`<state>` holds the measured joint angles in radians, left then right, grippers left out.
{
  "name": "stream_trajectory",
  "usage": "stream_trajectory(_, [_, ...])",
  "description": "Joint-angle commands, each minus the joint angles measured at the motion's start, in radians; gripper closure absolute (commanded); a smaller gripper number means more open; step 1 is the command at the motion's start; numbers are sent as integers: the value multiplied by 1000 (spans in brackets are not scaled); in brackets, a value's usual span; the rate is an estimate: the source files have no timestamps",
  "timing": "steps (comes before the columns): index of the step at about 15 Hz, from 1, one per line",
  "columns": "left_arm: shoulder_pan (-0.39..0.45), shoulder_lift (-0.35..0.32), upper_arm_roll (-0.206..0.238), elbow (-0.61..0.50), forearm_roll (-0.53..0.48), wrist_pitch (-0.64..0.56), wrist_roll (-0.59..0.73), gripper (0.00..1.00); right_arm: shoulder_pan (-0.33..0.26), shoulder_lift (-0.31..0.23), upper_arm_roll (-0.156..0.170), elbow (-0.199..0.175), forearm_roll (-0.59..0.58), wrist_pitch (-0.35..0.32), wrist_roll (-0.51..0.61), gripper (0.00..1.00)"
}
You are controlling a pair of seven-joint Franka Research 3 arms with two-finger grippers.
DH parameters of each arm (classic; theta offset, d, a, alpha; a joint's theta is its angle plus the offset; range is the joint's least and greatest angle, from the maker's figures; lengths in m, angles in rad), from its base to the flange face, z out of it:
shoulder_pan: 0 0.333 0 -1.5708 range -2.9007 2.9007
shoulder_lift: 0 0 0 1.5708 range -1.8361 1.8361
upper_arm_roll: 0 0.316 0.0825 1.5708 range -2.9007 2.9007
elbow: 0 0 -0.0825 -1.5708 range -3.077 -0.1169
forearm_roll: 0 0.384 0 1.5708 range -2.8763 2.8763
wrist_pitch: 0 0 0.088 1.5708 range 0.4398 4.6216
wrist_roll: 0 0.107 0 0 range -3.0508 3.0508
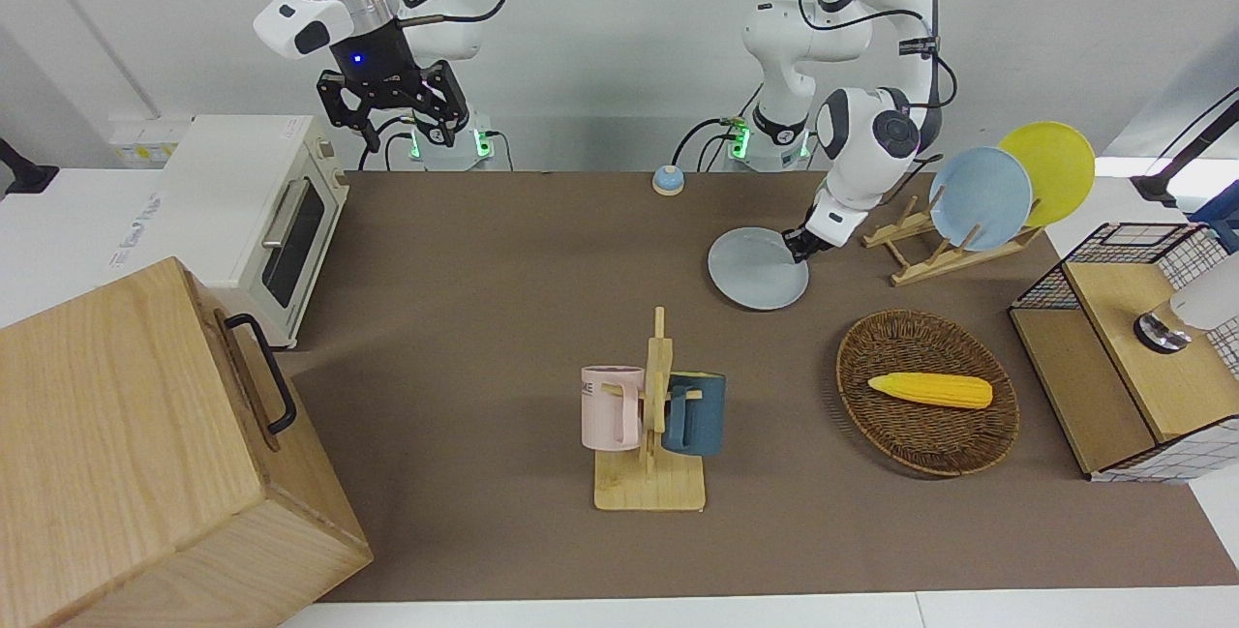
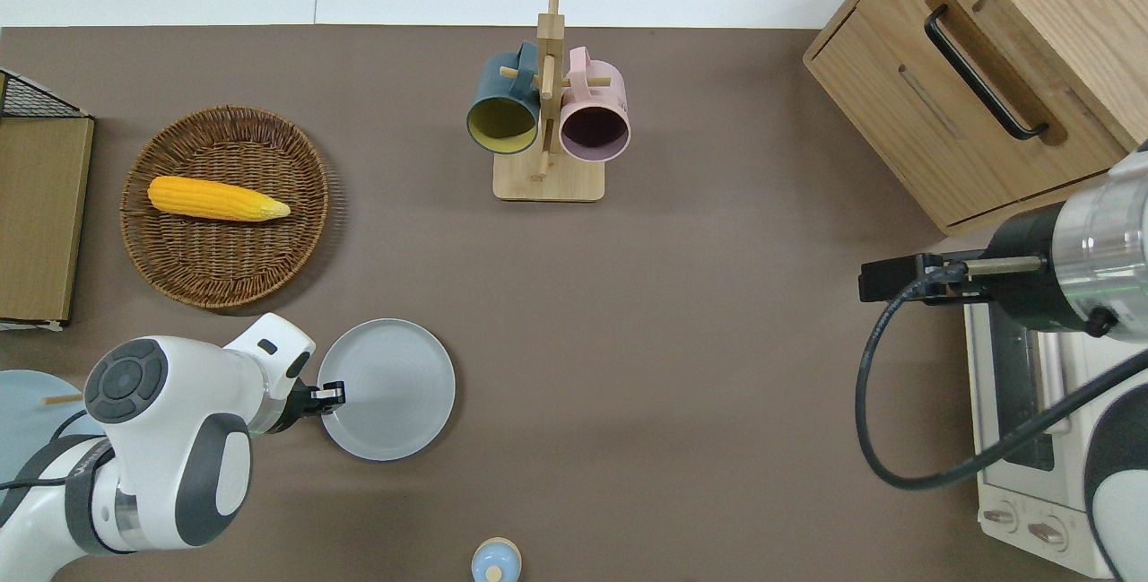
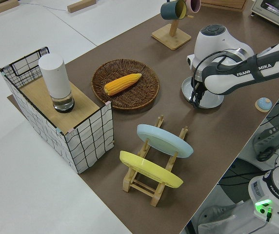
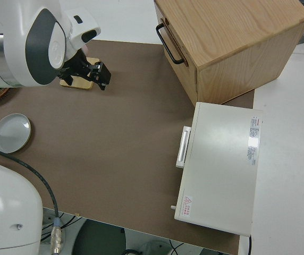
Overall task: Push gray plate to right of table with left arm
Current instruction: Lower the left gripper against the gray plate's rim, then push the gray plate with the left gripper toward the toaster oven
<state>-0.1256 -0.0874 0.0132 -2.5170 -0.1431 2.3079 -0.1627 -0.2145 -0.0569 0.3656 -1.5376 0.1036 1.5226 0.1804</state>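
Observation:
The gray plate (image 1: 758, 268) (image 2: 387, 389) (image 3: 211, 100) (image 4: 13, 133) lies flat on the brown table (image 1: 484, 251) (image 2: 673, 340), close to the robots' edge and toward the left arm's end. The left arm reaches down to it, and the left gripper (image 1: 799, 246) (image 2: 330, 395) (image 3: 194, 99) is low at the plate's rim, on the side toward the left arm's end. The right arm is parked, its right gripper (image 1: 392, 110) (image 4: 91, 74) open and holding nothing.
A wooden rack with a sky-blue plate (image 1: 980, 197) and a yellow plate (image 1: 1050, 171) stands beside the gripper. A wicker basket with corn (image 2: 218, 199), a mug rack (image 2: 547, 116), a small blue knob (image 2: 496, 561), a toaster oven (image 1: 256, 222) and a wooden cabinet (image 2: 969, 71) are also on the table.

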Motion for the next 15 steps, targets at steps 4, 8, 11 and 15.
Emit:
stream_trajectory(4, [-22,14,-25,-13,-3,27,-73,1000,-6,6,3,14,16,-5,2,5])
stream_trajectory(8, [-22,15,-88,-9,-19,44,-130,1000,-6,6,4,14,16,-5,2,5])
stream_trajectory(11, [-22,23,-142,-8,-47,64,-176,1000,-6,6,4,14,16,-5,2,5])
stream_trajectory(15, [-22,47,-206,-8,-47,108,-257,1000,-6,6,4,14,16,-5,2,5])
